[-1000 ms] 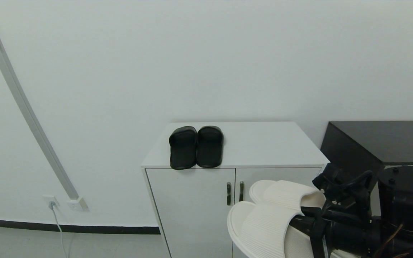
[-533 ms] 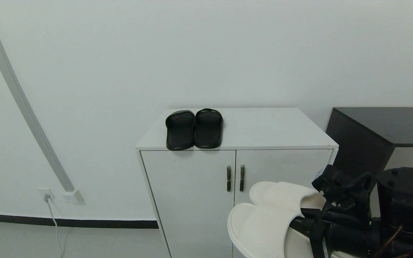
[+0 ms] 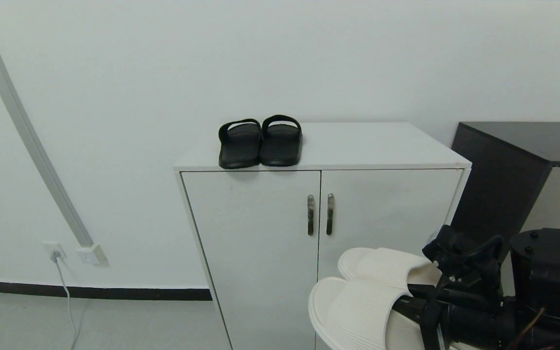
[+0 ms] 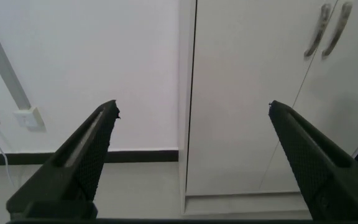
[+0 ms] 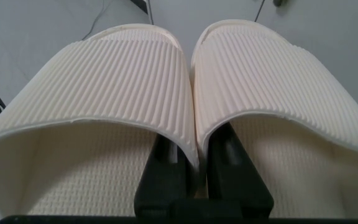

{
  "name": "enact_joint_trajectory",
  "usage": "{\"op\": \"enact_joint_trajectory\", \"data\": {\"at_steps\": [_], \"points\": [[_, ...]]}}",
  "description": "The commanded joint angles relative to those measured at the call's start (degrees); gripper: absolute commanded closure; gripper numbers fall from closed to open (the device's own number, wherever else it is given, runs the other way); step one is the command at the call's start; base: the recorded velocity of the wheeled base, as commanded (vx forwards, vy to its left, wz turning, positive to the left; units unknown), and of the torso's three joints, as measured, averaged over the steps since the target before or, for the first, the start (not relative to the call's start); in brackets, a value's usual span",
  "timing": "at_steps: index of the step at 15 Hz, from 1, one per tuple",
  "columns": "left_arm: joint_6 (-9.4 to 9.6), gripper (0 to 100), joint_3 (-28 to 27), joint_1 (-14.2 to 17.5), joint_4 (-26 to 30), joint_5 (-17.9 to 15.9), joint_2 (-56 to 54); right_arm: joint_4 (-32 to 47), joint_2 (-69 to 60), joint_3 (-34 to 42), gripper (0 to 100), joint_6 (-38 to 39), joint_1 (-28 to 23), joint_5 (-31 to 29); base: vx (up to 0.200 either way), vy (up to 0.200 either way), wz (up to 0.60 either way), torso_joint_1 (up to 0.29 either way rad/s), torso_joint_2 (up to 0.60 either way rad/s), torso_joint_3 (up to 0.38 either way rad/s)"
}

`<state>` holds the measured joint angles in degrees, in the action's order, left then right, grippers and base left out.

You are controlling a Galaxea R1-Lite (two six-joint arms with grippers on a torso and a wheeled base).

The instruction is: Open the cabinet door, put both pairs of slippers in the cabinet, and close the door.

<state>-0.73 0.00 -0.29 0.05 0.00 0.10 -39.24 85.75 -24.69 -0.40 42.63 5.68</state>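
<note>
White two-door cabinet [image 3: 260, 233], doors shut, black slide pair [image 3: 260, 142] on top, cream ribbed slipper pair [image 3: 372, 287] pinched in right gripper [image 5: 194, 167]

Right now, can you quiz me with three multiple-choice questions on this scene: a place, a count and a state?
1. Where are the black slippers?
A) on top of the cabinet
B) inside it
C) on the floor

2. How many handles does the cabinet have?
A) one
B) two
C) four

3. What is the right gripper doing?
A) open, empty
B) shut on the white slippers
C) pulling a handle

Answers:
1 A, they sit on its top near the front edge.
2 B, two upright bars stand side by side at mid-front.
3 B, it pinches the pair together.
</note>
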Motion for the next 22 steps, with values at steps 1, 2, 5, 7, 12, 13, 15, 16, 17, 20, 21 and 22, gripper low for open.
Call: {"op": "enact_joint_trajectory", "data": {"at_steps": [1,2,5,7,12,13,15,16,17,20,21,22], "points": [[0.03,0,0.00,0.03,0.04,0.00,-0.01,-0.05,0.21,-0.01,100,-0.04,0.08,0.03,0.000,0.000,0.00,-0.144,0.48,0.320],[0.03,0,0.00,0.03,0.04,-0.09,-0.01,-0.05,0.21,-0.10,100,-0.04,0.08,0.03,0.000,0.000,0.00,-0.149,0.47,0.325],[0.03,0,0.00,0.03,0.04,-0.09,-0.01,-0.84,0.30,-0.01,100,0.05,0.08,-0.06,0.000,0.000,0.00,-0.126,0.47,0.341],[0.03,0,0.00,0.03,0.04,-0.09,-0.01,-1.28,0.03,-0.01,100,-0.04,0.08,-0.23,0.000,0.000,0.00,-0.105,0.45,0.354],[0.03,0,0.00,0.03,0.04,-0.09,-0.01,-1.36,0.91,0.34,100,-0.04,0.08,-0.14,0.000,0.000,0.00,-0.036,0.30,0.252],[0.03,0,0.00,0.03,0.04,-0.09,-0.01,-1.45,1.00,0.34,100,-0.13,0.08,-0.23,0.000,0.000,0.00,0.000,0.00,0.000],[0.29,0,-0.09,0.03,0.04,-0.18,-0.01,-1.63,1.09,0.60,100,-0.13,0.08,-0.14,0.000,0.000,0.00,0.000,0.00,0.000],[1.17,0,-0.26,0.03,-0.05,-0.26,-0.01,-1.80,1.00,0.69,100,-0.39,0.08,-0.14,0.000,0.000,0.00,0.000,0.00,0.000],[1.43,0,-1.85,0.03,-0.14,-0.88,0.43,-2.24,0.91,0.69,100,-0.39,0.08,-0.32,0.000,0.000,0.00,0.000,0.00,0.000],[1.52,0,-9.76,-0.32,1.09,-6.42,11.33,-2.42,0.91,1.13,100,-1.18,0.17,-0.06,0.000,0.000,0.00,-0.023,0.10,0.106],[1.43,0,-11.60,-0.41,-0.66,-9.49,16.34,-2.42,0.91,1.22,100,-1.62,0.17,0.03,0.000,0.000,0.00,-0.017,0.04,0.051],[1.35,0,-13.10,-0.41,-3.83,-13.45,21.88,-2.42,0.82,1.22,100,-1.62,0.17,0.03,0.000,0.000,0.00,0.000,0.00,0.000]]}}
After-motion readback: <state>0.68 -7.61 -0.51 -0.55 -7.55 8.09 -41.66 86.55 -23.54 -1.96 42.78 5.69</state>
